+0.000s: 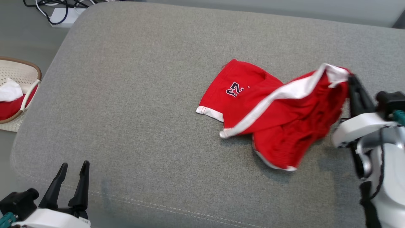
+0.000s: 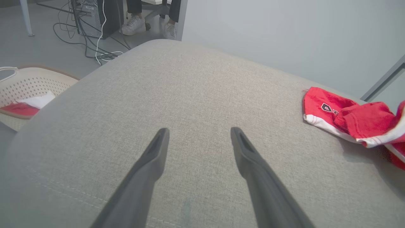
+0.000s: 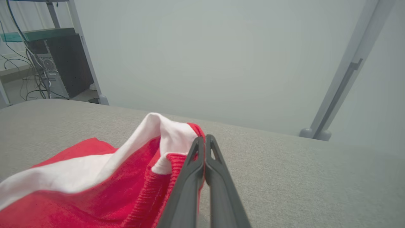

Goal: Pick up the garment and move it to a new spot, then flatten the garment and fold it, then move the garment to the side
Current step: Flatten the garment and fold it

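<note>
The right hand (image 1: 351, 79) is clamped on the white-banded end of the red garment (image 1: 272, 117), whose long axis runs from it toward 9 o'clock over the grey cushion (image 1: 142, 95), while the left hand (image 1: 74, 167), fingers apart, stands well apart at 7 o'clock

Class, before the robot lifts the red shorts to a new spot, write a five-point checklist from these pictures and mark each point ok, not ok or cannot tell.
1. Right tool shut on the red shorts at the ribbed edge: ok.
2. Left tool open, away from the cloth: ok.
3. Shorts off the grey cushion: not ok, most lies on it.
4. Bare cushion left of the shorts: ok.
5. Both cloth layers pinched: cannot tell.
</note>
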Controlling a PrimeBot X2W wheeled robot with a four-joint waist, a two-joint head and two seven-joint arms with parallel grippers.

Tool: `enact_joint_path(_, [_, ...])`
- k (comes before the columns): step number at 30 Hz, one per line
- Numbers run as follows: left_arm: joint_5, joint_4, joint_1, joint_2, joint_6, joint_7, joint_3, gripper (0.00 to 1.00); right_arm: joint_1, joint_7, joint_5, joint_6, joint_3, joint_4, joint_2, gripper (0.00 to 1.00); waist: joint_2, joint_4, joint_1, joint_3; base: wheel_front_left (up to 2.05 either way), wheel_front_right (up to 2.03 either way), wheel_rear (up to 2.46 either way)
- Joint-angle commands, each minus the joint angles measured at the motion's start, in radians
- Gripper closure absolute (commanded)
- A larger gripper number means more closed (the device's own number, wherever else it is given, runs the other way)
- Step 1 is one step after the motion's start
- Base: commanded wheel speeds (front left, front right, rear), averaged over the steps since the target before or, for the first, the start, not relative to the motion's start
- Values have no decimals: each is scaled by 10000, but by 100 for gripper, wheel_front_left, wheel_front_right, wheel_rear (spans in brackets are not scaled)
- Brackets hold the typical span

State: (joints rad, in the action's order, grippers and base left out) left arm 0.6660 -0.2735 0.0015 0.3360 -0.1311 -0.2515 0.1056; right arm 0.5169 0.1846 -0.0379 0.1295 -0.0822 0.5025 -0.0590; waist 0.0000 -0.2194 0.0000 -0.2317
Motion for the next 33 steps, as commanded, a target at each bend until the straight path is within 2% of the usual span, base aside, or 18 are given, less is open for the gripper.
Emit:
enact_joint_path(1, [110,266,-622,412,4,-103,-242,0,276,-309,-546,12,-647,52,88,91,0,-63,0,-158,0,0,0])
enact_joint_path(2, [145,304,-677,449,4,-103,-164,0,300,-520,-841,12,-1189,194,88,51,0,-89,0,-217,0,0,0])
enact_joint_path(3, [167,348,-728,491,4,-103,-92,0,330,-621,-970,12,-1643,300,88,0,0,-112,0,-267,0,0,0])
enact_joint_path(5, [219,413,-763,547,4,-103,-20,0,334,-526,-1223,12,-2168,399,88,0,0,-90,0,-334,0,0,0])
enact_joint_path(10, [295,460,-670,633,4,-103,-17,0,101,-4,-993,12,-2494,655,88,0,0,151,0,-366,0,0,0])
enact_joint_path(14, [298,527,-583,671,4,-103,17,0,-299,474,-704,12,-2189,670,88,0,0,450,0,-298,0,0,0])
enact_joint_path(17, [257,626,-545,676,4,-103,83,0,-883,661,-239,12,-1327,339,88,0,0,666,0,-209,0,0,0])
enact_joint_path(25, [108,649,-334,594,4,-103,163,0,-2677,742,689,12,1934,-960,88,0,0,1142,0,-5,0,0,0])
enact_joint_path(29, [68,653,-356,564,4,-103,323,0,-2862,432,913,12,3214,-1597,88,0,0,1051,0,11,0,0,0])
enact_joint_path(33, [101,606,-401,529,4,-103,421,0,-2728,-113,1267,12,3941,-1712,88,0,0,766,0,25,0,0,0])
